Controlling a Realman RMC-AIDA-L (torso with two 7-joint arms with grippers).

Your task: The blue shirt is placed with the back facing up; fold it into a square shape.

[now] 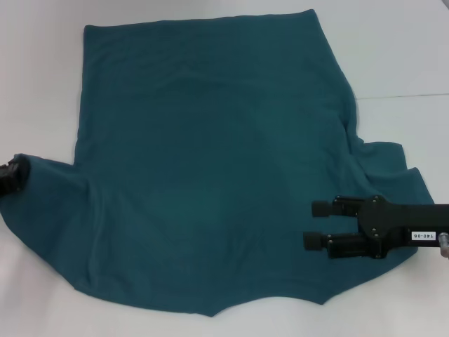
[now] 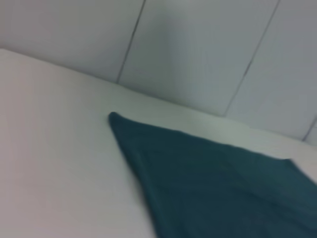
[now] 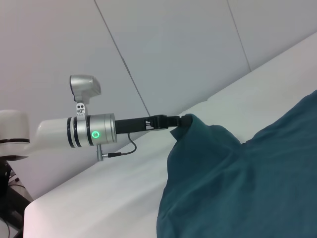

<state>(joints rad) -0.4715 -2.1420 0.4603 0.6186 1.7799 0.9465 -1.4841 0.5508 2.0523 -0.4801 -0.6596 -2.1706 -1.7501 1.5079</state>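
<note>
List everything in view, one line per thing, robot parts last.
blue shirt: one, dark teal-blue, spread plain side up across the table.
table: one, white, under the shirt.
wall panels: several, pale grey, behind the table.
left end effector: one, black, at the tip of the shirt's left sleeve, shut on it and lifting it.
right end effector: one, black, open, over the shirt's right side near the sleeve.

Head view looks down; wrist views low, sharing blue shirt (image 1: 210, 175)
</note>
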